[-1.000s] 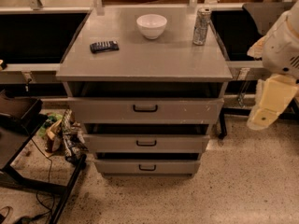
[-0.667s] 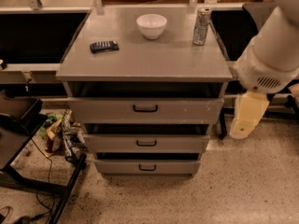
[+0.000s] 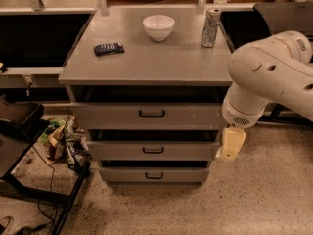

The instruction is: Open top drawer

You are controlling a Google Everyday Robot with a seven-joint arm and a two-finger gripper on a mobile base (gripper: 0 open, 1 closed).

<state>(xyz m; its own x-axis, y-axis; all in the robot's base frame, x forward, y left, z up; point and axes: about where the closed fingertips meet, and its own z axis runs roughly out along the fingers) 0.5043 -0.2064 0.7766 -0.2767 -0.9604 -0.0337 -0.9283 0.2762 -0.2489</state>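
Observation:
The top drawer (image 3: 195,116) is the widest grey drawer front, just under the cabinet top, with a small black bar handle (image 3: 151,114) at its middle and pale scuffs near its right end. A dark gap shows above the front. My gripper (image 3: 232,143) is a pale cream piece hanging below the white arm (image 3: 266,77). It sits at the right end of the drawer fronts, level with the second drawer, well right of the handle.
Two narrower drawers (image 3: 152,151) (image 3: 154,175) lie below. On the cabinet top (image 3: 146,62) are a white bowl (image 3: 158,27), a can (image 3: 211,27) and a black remote (image 3: 108,48). Clutter and cables (image 3: 63,141) and a black stand lie on the floor to the left.
The arm has swung left towards the cabinet. The gripper has moved from right of the cabinet to the right end of the drawer fronts.

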